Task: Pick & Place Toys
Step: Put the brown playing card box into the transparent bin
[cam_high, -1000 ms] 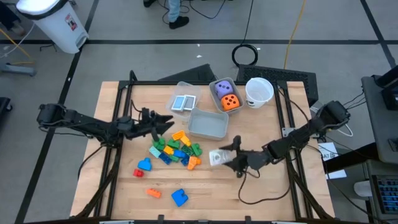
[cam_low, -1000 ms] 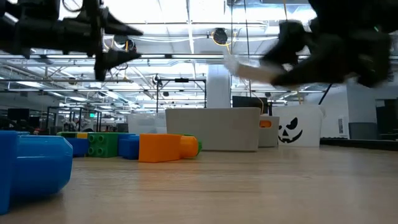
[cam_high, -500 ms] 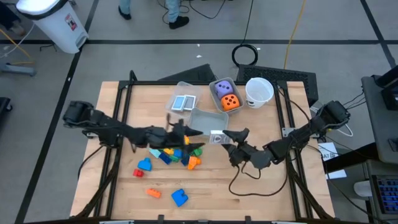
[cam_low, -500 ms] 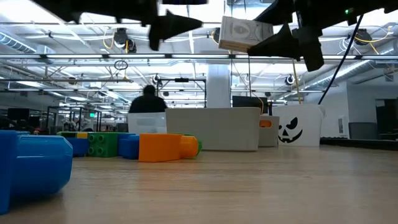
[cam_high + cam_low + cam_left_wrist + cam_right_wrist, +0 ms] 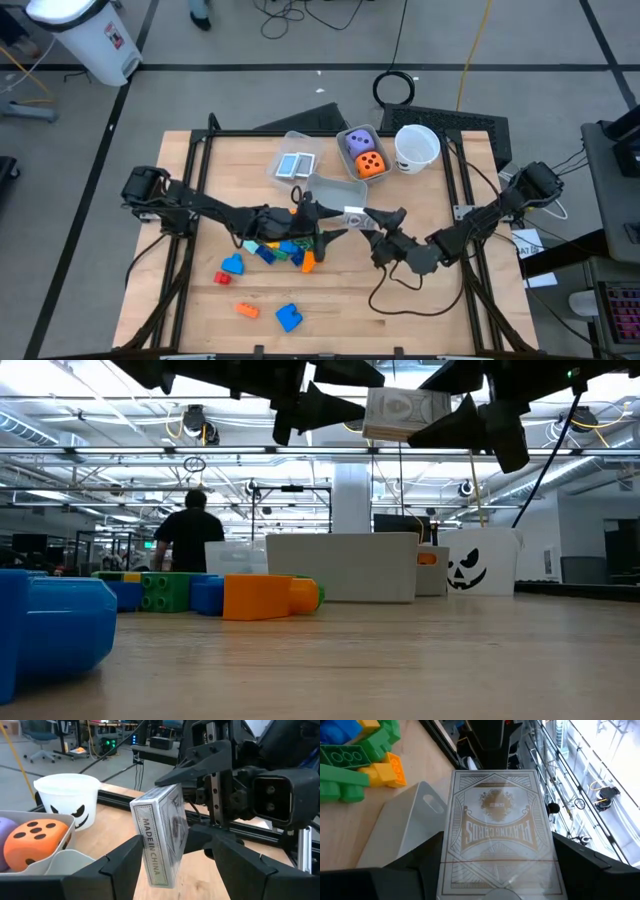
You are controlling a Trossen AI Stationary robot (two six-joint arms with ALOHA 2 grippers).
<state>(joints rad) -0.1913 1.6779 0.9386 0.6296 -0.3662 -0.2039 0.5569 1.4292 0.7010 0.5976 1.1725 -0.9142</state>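
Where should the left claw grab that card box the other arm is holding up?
Probably the free end of the card box, pinched across its two broad faces, coming from the side opposite the right gripper. The box stands on edge, and the left gripper already straddles it, open.

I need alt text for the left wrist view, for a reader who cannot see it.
A sealed white card pack printed "MADE IN CHINA" is held upright by the right gripper, between the left gripper's open fingers. Behind it stand an orange die and a white cup.
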